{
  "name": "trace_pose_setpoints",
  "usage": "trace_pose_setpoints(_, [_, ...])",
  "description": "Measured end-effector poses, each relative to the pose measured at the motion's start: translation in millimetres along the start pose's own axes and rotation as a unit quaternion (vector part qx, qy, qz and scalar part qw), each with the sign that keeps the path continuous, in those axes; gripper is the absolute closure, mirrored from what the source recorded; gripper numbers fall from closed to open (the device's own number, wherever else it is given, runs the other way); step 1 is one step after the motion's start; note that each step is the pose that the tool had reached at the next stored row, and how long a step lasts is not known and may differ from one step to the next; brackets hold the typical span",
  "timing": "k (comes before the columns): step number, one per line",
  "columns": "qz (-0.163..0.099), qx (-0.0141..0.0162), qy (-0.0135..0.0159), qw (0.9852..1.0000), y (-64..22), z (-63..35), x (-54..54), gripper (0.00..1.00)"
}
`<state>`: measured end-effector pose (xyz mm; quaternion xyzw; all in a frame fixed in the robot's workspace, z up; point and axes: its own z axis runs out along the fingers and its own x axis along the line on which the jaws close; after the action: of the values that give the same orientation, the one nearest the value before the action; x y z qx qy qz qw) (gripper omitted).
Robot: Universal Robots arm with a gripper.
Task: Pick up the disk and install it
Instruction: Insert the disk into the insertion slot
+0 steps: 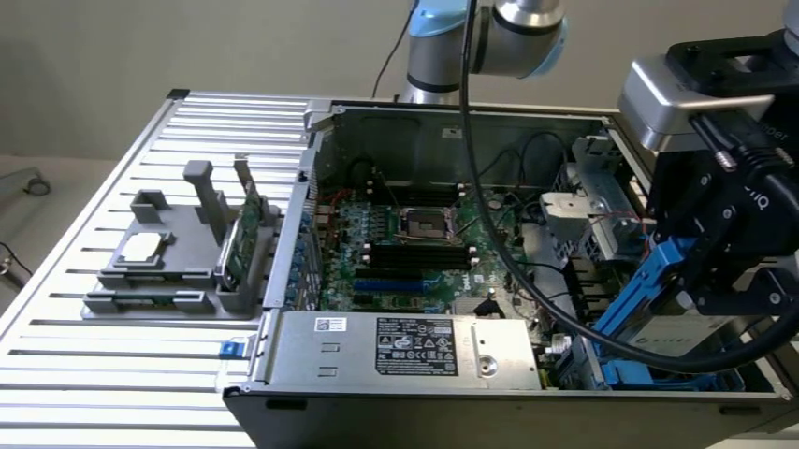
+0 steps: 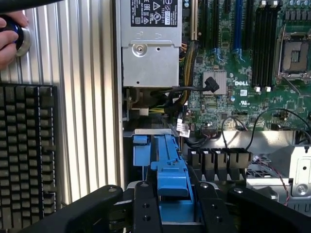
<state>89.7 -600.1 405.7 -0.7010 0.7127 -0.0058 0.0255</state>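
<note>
The disk (image 1: 642, 296), a silver-grey drive in a blue carrier frame, hangs tilted over the front corner of the open computer case (image 1: 425, 117), on the exterior view's right. My gripper (image 1: 702, 292) is shut on it from above. In the wrist view the blue carrier of the disk (image 2: 170, 167) sits between the black fingers (image 2: 146, 211) of my gripper (image 2: 174, 213). It points down towards a bay with a blue rail (image 2: 140, 141). The black gripper body hides much of the drive's metal face.
Inside the case lie the green motherboard (image 1: 413, 238) and the silver power supply (image 1: 399, 346). A black cable (image 1: 500, 271) loops across them. A grey holder (image 1: 175, 271) stands on the ribbed table. A keyboard (image 2: 26, 150) and a person's hand (image 2: 9, 34) lie beside the case.
</note>
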Motion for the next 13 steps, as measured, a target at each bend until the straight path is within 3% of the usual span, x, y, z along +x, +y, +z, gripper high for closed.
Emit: trace_pose_setpoints(13, [0.001,0.0001,0.0006,1.0,0.4,7.8,-0.5,0.65])
